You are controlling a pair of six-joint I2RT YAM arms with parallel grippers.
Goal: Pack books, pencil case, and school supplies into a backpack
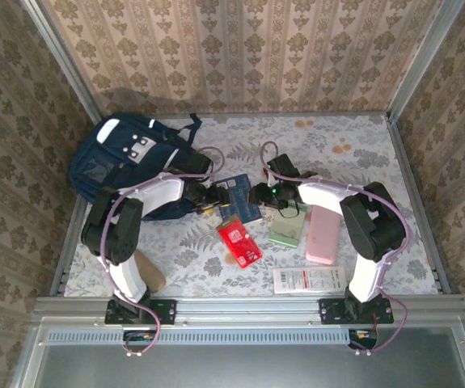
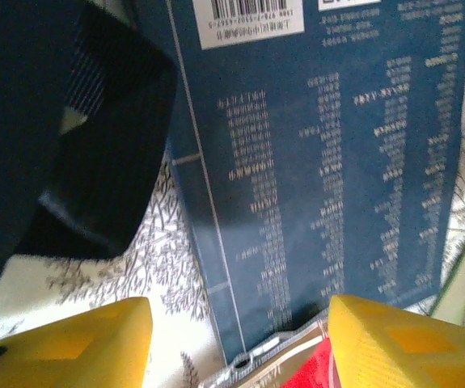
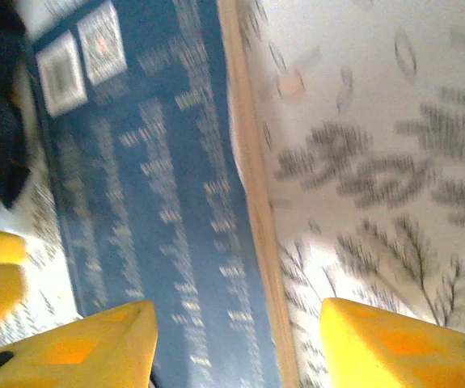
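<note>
Hovering at either end of the dark blue book (image 1: pixel 238 192), your left claw (image 2: pixel 236 339) and right claw (image 3: pixel 236 339) both stand open, gripping nothing. The book lies flat on the worktop (image 1: pixel 361 162), just beside the backpack (image 1: pixel 123 158).

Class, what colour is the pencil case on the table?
Pale pink. The pencil case shows best in the top external view.

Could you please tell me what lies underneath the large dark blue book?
The dark blue book lies flat on the floral tablecloth, which shows beside it. By its near corner sits the red packet; whether they overlap I cannot tell. Anything beneath the cover is hidden.
</note>
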